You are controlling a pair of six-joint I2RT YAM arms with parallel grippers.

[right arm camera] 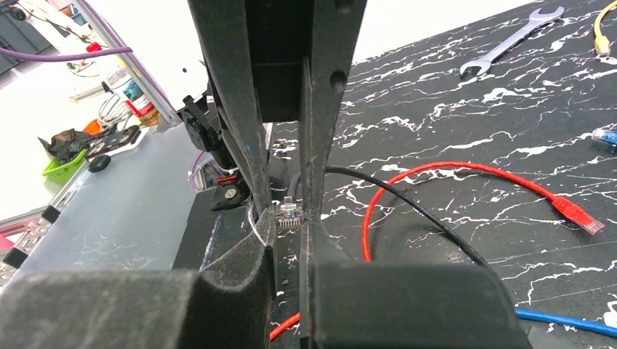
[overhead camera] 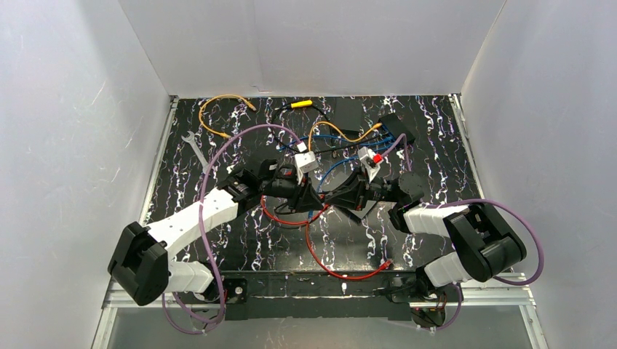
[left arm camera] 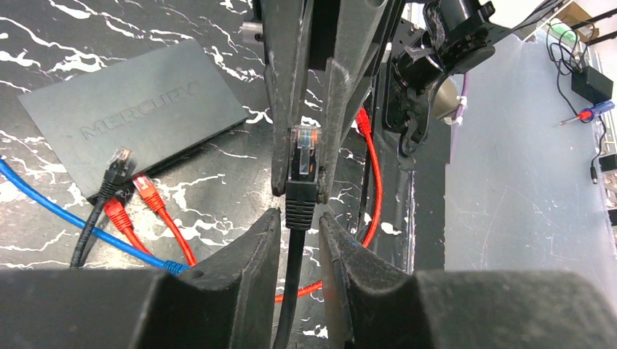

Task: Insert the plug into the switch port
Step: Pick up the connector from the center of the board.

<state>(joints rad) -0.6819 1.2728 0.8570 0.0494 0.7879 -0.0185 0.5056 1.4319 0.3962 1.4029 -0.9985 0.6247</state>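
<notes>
We've only got the plug (left arm camera: 302,163) clamped in the right gripper (right arm camera: 289,218), left gripper (left arm camera: 300,222) snug around its boot (actually gripping? can't tell), nothing in the switch (left arm camera: 138,102) yet.

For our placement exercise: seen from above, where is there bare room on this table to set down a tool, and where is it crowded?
Bare: the strip of table between the switch and the right edge; a smaller patch left of the wrench. Crowded: the centre, where cables tangle around the left arm and right arm.
</notes>
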